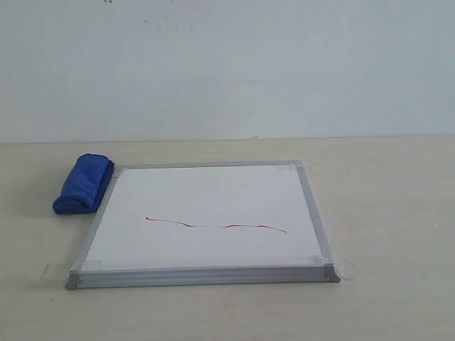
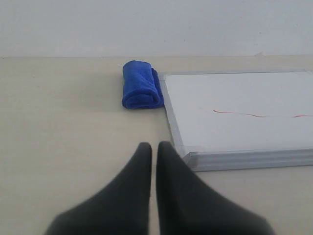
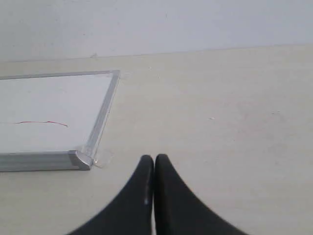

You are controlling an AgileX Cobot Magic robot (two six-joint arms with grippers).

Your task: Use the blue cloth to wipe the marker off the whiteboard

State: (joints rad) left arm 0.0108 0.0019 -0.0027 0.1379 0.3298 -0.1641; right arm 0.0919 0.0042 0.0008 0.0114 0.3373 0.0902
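Exterior: blue cloth (image 1: 84, 185) lies against whiteboard (image 1: 206, 202) at its far-left frame; marker (image 1: 213, 225) crosses the near half, unwiped.
Left wrist: left gripper (image 2: 153, 147) fingers together, empty, nearer than the cloth. Risk: unopened, it would shove the roll.
Right wrist: right gripper (image 3: 154, 159) fingers together, empty, off the near-right corner.

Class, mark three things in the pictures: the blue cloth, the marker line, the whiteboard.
blue cloth (image 1: 83, 185), exterior view, middle of the roll.
marker (image 1: 213, 226), exterior view, midway along the red line.
whiteboard (image 1: 213, 188), exterior view, bare white surface.
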